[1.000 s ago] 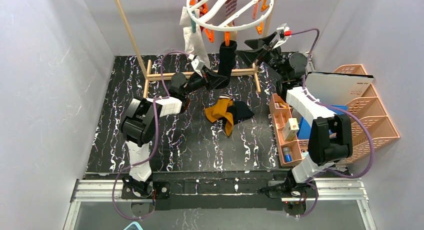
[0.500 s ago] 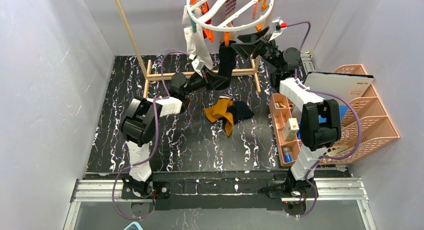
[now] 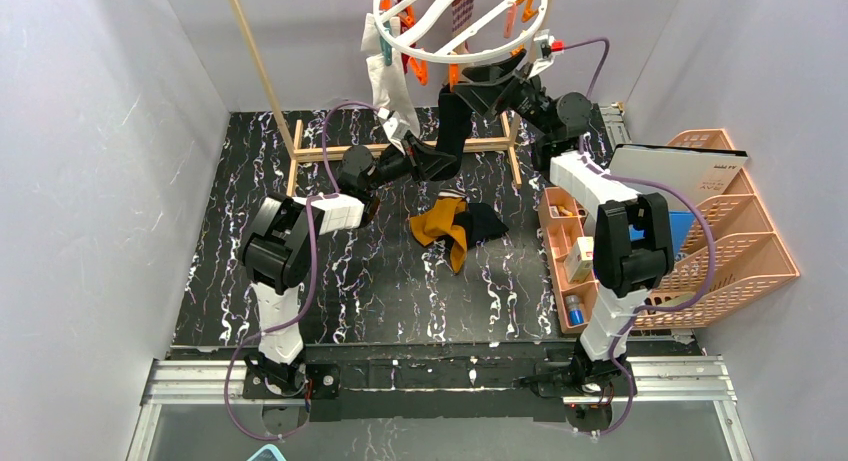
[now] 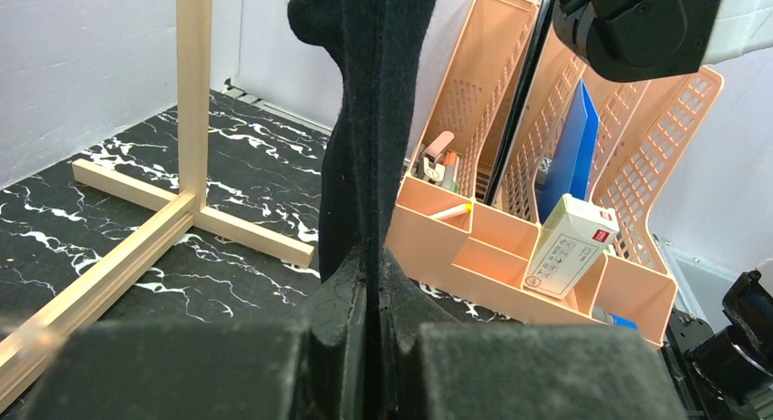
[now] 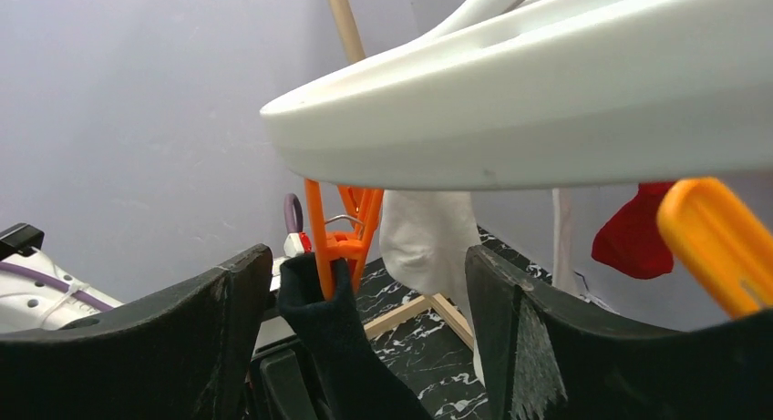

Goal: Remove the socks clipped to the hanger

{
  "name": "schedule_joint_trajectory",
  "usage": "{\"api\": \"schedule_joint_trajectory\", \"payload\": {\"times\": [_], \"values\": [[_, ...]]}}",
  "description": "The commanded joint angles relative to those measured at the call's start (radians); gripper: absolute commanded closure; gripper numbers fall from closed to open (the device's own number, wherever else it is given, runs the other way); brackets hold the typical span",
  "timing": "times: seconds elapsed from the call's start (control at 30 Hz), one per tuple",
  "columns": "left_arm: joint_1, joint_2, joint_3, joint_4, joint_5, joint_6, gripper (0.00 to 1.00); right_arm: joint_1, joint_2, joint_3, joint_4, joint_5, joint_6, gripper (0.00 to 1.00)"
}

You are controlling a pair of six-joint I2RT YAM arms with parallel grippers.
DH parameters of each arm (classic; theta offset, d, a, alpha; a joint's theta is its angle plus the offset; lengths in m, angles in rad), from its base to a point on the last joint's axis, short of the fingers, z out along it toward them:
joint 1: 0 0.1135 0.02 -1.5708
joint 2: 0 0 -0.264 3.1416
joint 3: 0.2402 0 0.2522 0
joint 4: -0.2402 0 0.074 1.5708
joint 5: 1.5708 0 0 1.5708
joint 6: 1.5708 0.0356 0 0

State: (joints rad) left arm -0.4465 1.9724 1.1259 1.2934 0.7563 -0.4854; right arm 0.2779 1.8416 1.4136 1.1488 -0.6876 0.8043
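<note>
The left gripper [image 4: 369, 292] was clamped on the black sock [image 4: 374, 119] hanging at six o'clock of the hanger [image 5: 547, 119], the right gripper [image 5: 365, 267] spread apart astride its orange clothespin [image 5: 334, 230].

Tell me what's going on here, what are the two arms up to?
The left hand is shut on the lower part of a black fabric sock that hangs from an orange plastic clothespin on the white round plastic hanger. The right hand is open, its jaws either side of that clothespin, not yet pressing it. A mustard-orange sock and a dark sock lie on the black marbled table. A white sock and a red sock remain clipped.
</note>
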Motion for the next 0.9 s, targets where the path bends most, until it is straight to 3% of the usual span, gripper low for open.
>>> {"api": "schedule_joint_trajectory", "payload": {"times": [0.0, 0.27, 0.87], "values": [[0.007, -0.035, 0.021, 0.010, 0.023, -0.004, 1.00, 0.012, 0.015, 0.062, 0.046, 0.005, 0.007, 0.16], [0.006, -0.034, 0.019, 0.010, 0.027, -0.004, 1.00, 0.022, 0.037, 0.094, 0.036, 0.015, 0.007, 0.23], [0.008, -0.026, 0.021, 0.011, 0.038, -0.007, 1.00, 0.033, 0.064, 0.150, -0.010, -0.007, -0.019, 0.52]]}}
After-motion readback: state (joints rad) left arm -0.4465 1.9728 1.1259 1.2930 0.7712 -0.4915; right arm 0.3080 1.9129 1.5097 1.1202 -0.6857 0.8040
